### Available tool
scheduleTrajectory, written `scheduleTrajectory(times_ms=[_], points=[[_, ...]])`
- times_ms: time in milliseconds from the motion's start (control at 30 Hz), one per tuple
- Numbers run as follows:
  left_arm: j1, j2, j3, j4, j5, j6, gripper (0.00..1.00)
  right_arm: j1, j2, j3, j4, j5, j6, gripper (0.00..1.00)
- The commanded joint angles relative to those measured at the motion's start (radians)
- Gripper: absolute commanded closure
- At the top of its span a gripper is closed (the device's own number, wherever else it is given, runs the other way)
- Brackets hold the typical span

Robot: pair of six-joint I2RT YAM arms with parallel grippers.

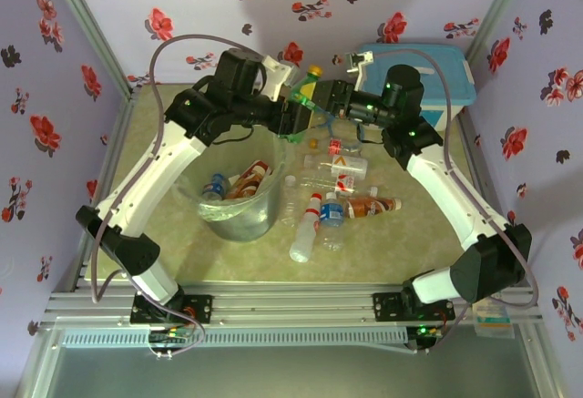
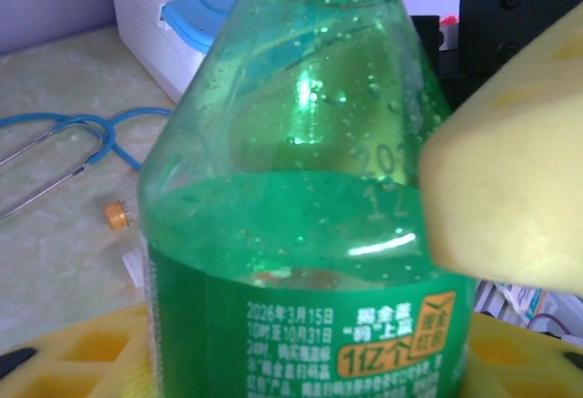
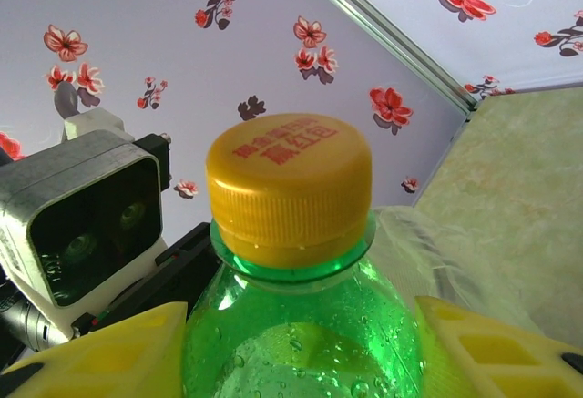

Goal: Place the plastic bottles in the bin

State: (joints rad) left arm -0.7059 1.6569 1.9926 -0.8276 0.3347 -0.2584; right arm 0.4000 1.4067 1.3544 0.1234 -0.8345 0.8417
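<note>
Top view: bright, even light from overhead. Soft shadows on the table [image 1: 383, 252], picture slightly soft, walls bowed toward the corners.

Left wrist: bottle [image 2: 301, 188] glows green, white glare streaks near centre and at 4 o'clock. My finger [image 2: 510, 170] at 3 o'clock is blurred.

Right wrist: cap [image 3: 290, 188] sharp, wall [image 3: 273, 43] softer.

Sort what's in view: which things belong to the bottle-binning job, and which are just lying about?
Job: bin, binned bottles, green bottle, loose bottles.
Lying about: white box with blue lid, stethoscope, small orange object.
</note>
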Motion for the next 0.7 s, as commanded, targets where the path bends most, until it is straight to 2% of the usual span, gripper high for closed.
scheduleTrajectory(times_ms=[0, 133, 333, 533, 667], points=[[-0.007, -0.010, 0.001, 0.042, 0.011, 0.002, 0.48, 0.009, 0.003, 0.023, 0.059, -0.020, 0.015, 0.49], [-0.004, -0.029, -0.011, 0.038, -0.005, 0.004, 0.48, 0.008, 0.002, 0.023, 0.074, -0.014, 0.011, 0.27], [0.024, -0.101, -0.063, -0.012, -0.060, -0.006, 0.52, -0.015, -0.009, 0.038, 0.034, 0.031, -0.027, 0.09], [0.067, -0.245, -0.202, -0.029, -0.130, -0.040, 0.53, -0.066, -0.038, 0.017, 0.019, 0.096, -0.057, 0.07], [0.097, -0.319, -0.248, -0.135, -0.193, -0.066, 0.55, -0.093, -0.055, -0.006, 0.013, 0.115, -0.064, 0.07]])
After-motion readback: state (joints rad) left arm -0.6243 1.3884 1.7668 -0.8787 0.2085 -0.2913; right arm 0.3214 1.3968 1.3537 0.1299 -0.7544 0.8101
